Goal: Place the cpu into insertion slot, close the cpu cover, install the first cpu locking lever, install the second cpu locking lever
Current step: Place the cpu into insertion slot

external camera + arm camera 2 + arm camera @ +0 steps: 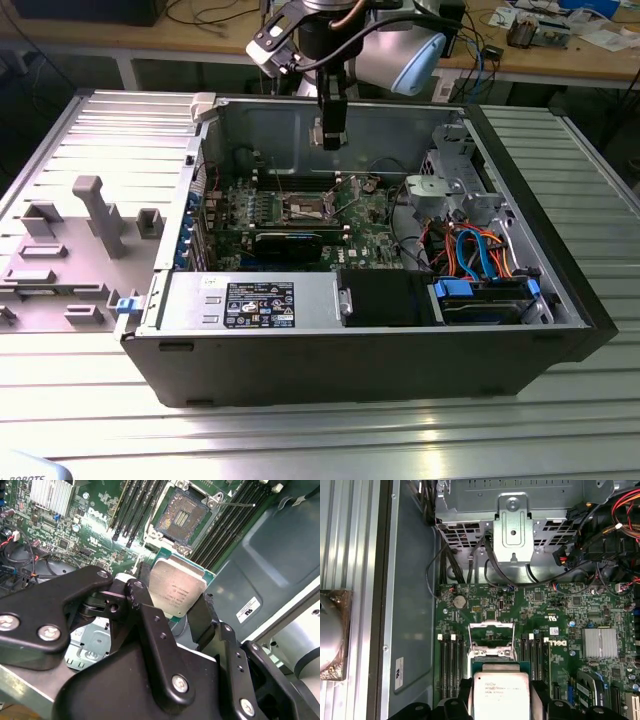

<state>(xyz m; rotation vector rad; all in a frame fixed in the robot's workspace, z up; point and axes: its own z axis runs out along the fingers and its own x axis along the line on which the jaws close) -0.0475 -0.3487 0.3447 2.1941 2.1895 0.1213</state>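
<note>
My gripper point(172, 599) is shut on the cpu point(177, 591), a flat square chip with a dull silver top, pinched at two opposite edges by the black fingers point(141, 602). The chip hangs in the air over the green motherboard point(540, 605), a short way off from the insertion slot point(180, 516), whose contact field lies bare. In the first wrist view the cpu point(501, 694) sits between the fingertips, just beside the cpu cover point(491, 625), a grey metal frame that stands swung up from the socket. A thin locking lever point(239, 503) sticks out free beside the slot. In the exterior view the gripper point(331, 135) hovers above the socket point(306, 207).
The board lies inside an open black computer case point(560, 250). A drive cage point(450, 190) with red, orange and blue cables point(480, 250) is on the exterior view's right. Black memory slots point(451, 660) flank the socket, and a finned heatsink point(600, 643) stands nearby. A power supply point(260, 303) fills the front.
</note>
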